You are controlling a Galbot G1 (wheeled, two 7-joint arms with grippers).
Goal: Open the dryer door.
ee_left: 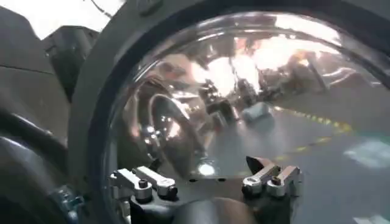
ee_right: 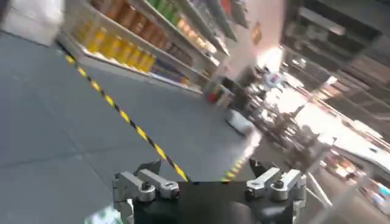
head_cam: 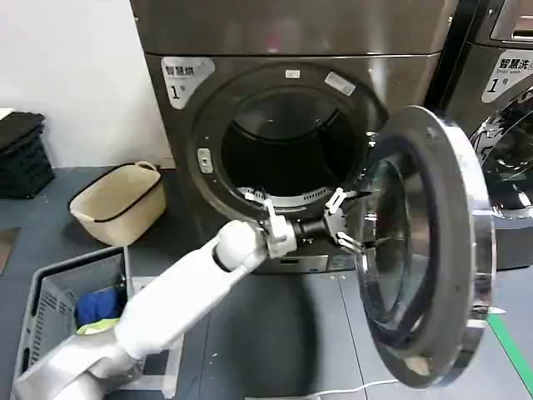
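Note:
The bronze-grey dryer (head_cam: pixel 291 33) with its silver "1" label (head_cam: pixel 183 79) stands ahead, its round drum opening (head_cam: pixel 287 146) exposed. The dryer door (head_cam: pixel 454 250) is swung out to the right, chrome rim edge-on, dark inner side and glass bowl facing the drum. My left gripper (head_cam: pixel 348 223) is open, reaching from the left to the door's inner side, close to the glass. In the left wrist view the left gripper (ee_left: pixel 204 173) stands open right in front of the door glass (ee_left: pixel 244 91), nothing between its fingers. My right gripper (ee_right: pixel 204 173) is open over bare floor.
A beige basket (head_cam: pixel 117 200) and a grey crate (head_cam: pixel 50 300) holding blue and yellow cloth sit on the floor at left. A black crate (head_cam: pixel 21 154) stands by the wall. A darker machine (head_cam: pixel 504 83) is at right. A white cable (head_cam: pixel 358 387) lies below the door.

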